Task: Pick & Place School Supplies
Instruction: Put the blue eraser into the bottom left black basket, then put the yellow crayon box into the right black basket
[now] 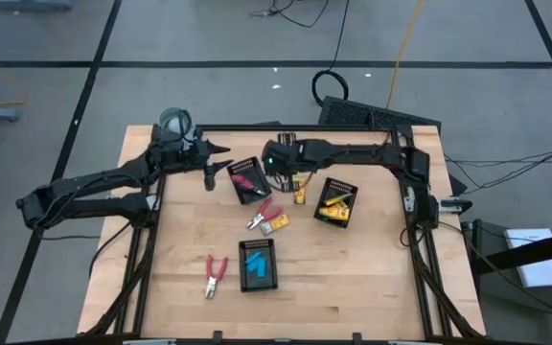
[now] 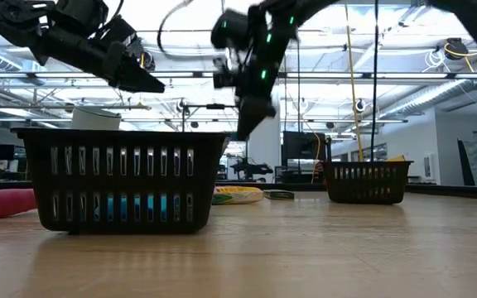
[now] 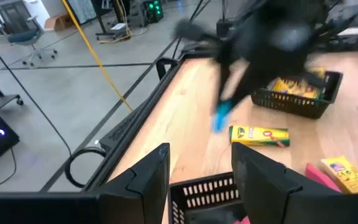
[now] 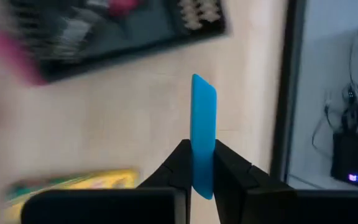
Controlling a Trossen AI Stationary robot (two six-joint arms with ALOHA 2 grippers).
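Now light-blue piece (image 4: 203,134) lengthwise from right gripper (image 4: 201,163)

Three black slotted trays are being counted on the table: one (image 1: 247,177) with red items, one (image 1: 336,201) with yellow items, one (image 1: 258,265) with blue items. Two red-handled tools are being seen loose on the wood, one (image 1: 216,275) and another (image 1: 264,216); those in the tray cannot be counted. Two yellow blocks are being seen loose, one (image 1: 276,225) and another (image 1: 299,195); the tray's own number cannot be told. One light-blue piece (image 4: 202,130) is being held by the right gripper (image 4: 201,155); those in the tray are too small to count. One round cup (image 1: 175,122) is being seen.
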